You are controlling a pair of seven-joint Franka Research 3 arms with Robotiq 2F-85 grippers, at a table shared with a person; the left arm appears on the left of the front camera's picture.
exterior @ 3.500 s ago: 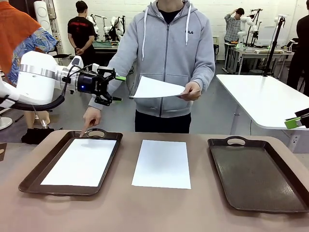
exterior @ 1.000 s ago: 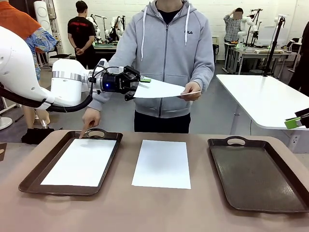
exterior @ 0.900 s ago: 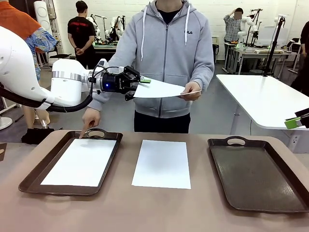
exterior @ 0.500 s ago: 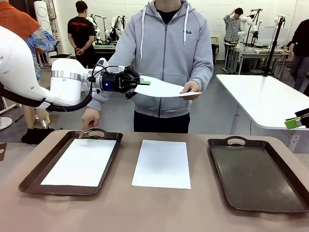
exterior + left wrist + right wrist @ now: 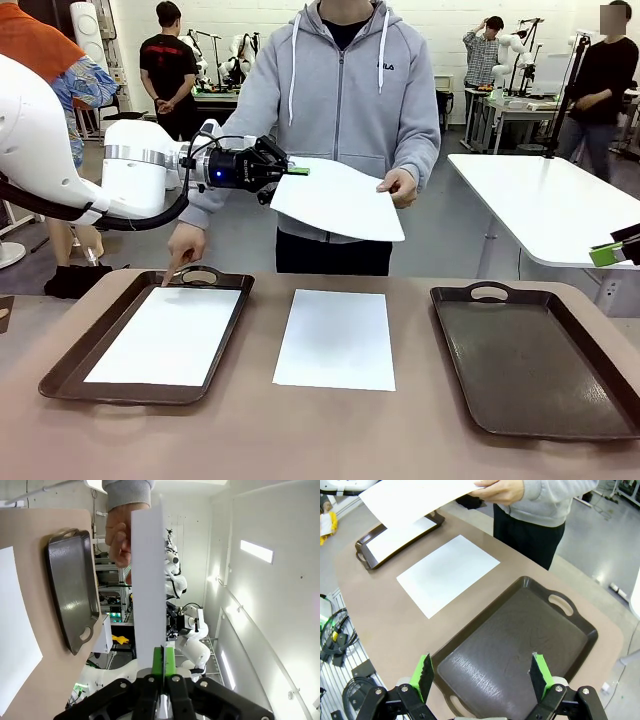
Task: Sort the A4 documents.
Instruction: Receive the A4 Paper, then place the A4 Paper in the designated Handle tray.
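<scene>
front view. the left pincer (image 5: 292, 171) is pressed together on 1 corner of the held sheet (image 5: 340, 200), in the air beyond the far edge of the bench (image 5: 300, 440). a hand (image 5: 400, 187) is at the opposite edge, and the paper sags between them. a pointing hand (image 5: 186, 245) rests by the handle of the left tray (image 5: 120, 393), which carries a tray sheet (image 5: 170, 335). a bench sheet (image 5: 337, 338) lies between that tray and the bare right tray (image 5: 530, 360). risk: limp paper gripped at 1 corner may fold, swing or slip out in transit. if the hand has not let go, a pull could tear it.

left wrist view. the green pads (image 5: 159, 661) meet on the held sheet (image 5: 147, 580), seen edge-on. paper seems to lie between them along their full length, so the hold is probably not shallow.

right wrist view. the right pincer (image 5: 482, 675) is spread, holding nothing, above the right tray (image 5: 510, 640). the held sheet (image 5: 415, 497) hangs over the left tray (image 5: 361, 546). risk: its drooping free end may drag the bench sheet (image 5: 447, 572) askew or land across a rim. the pointing hand is likely in the descent path.
</scene>
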